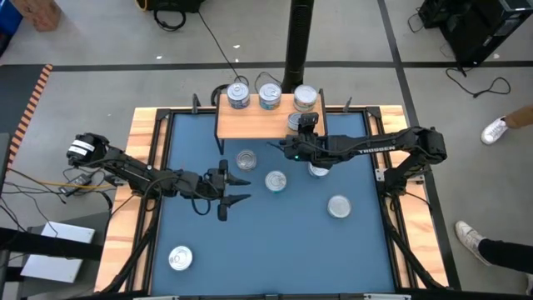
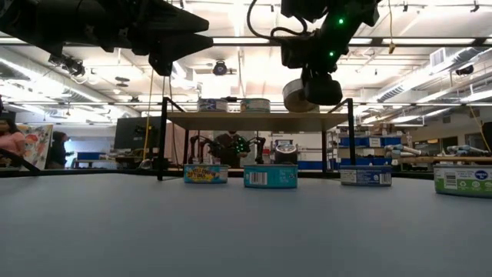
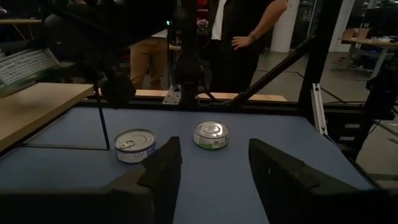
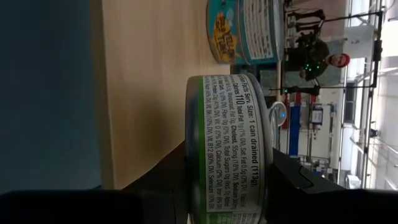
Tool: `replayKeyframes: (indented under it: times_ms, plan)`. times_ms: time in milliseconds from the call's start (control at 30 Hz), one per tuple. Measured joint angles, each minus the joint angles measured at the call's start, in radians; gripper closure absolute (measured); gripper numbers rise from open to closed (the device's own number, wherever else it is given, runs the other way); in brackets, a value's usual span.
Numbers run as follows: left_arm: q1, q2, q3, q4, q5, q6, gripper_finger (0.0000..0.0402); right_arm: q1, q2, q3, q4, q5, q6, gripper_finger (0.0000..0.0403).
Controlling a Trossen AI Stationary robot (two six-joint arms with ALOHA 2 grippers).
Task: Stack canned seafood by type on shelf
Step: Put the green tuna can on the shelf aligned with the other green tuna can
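The shelf [image 1: 250, 125] stands at the mat's far edge with three tins on it [image 1: 239, 94] [image 1: 269, 96] [image 1: 305, 97]. My right gripper [image 1: 301, 125] is shut on a green-labelled tin [image 4: 230, 149] just above the shelf's right part. Four tins rest flat on the blue mat [image 1: 246, 160] [image 1: 276, 180] [image 1: 338, 206] [image 1: 180, 259]; a fifth [image 1: 318, 170] is half hidden under the right arm. My left gripper [image 1: 229, 190] hovers open over the mat's left middle, pointing level toward two tins [image 3: 135, 145] [image 3: 211, 134]. My right gripper pinches the tin between its two fingers [image 4: 298, 180], one on each flat face, beside the rim [image 4: 268, 155]. The label side faces the wrist. The tin hangs clear of the shelf board, slightly tilted in the low view [image 2: 304, 94].
The mat has raised wooden side rails [image 1: 146, 167] and a black frame. A black post [image 1: 298, 42] rises behind the shelf. The shelf's thin black legs [image 2: 162, 142] stand on the mat. A person stands beyond the table's right side [image 1: 500, 242].
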Motion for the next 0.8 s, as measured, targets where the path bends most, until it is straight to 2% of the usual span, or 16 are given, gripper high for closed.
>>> replayKeyframes:
  times_ms: [233, 567, 800]
  plan:
    - [0.000, 0.000, 0.000, 0.000, 0.000, -0.001, 0.0211, -0.034, 0.000, 0.000, -0.015, -0.044, 0.011, 0.0261]
    - [-0.001, 0.000, 0.000, -0.002, 0.001, -0.002, 0.0211, -0.048, 0.000, 0.000, -0.040, -0.045, 0.038, 0.0260]
    - [-0.001, 0.000, 0.000, -0.003, 0.004, -0.025, 0.0211, -0.049, 0.000, 0.000, -0.049, -0.039, 0.069, 0.0162]
